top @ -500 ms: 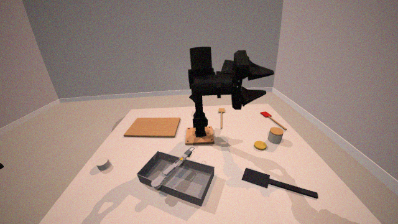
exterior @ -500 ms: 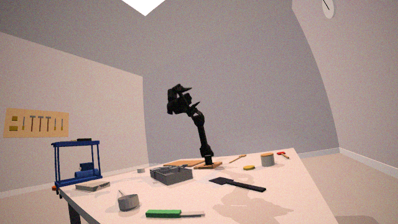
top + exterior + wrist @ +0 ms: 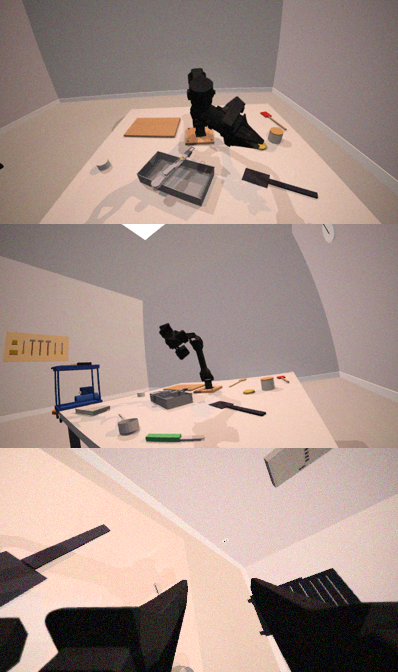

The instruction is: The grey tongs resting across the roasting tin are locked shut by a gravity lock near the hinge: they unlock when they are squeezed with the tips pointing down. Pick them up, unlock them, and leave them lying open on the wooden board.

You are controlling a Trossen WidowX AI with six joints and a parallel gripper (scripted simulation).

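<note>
The grey tongs point(image 3: 169, 170) lie slantwise across the dark roasting tin point(image 3: 186, 196) point(image 3: 180, 402), one end past its rear wall and the other over its front wall. Their arms look close together. The wooden board point(image 3: 152, 127) point(image 3: 180, 387) lies flat on the table, at the back left in the top view. My gripper point(image 3: 218, 583) is open, with nothing between its fingertips. In the top view it is well to the right of the tongs and above the table, its tips overlapping a yellow lid in the view. In the exterior view the fingers are hard to make out.
A black spatula point(image 3: 255, 178) point(image 3: 245, 409) point(image 3: 70, 545) lies right of the tin. A lidded tub point(image 3: 275, 137) point(image 3: 267, 384) and yellow lid point(image 3: 249, 391) are at the right. A green-handled knife point(image 3: 163, 437), a metal cup point(image 3: 128, 427) and a grey block point(image 3: 92, 410) lie near the table's edges.
</note>
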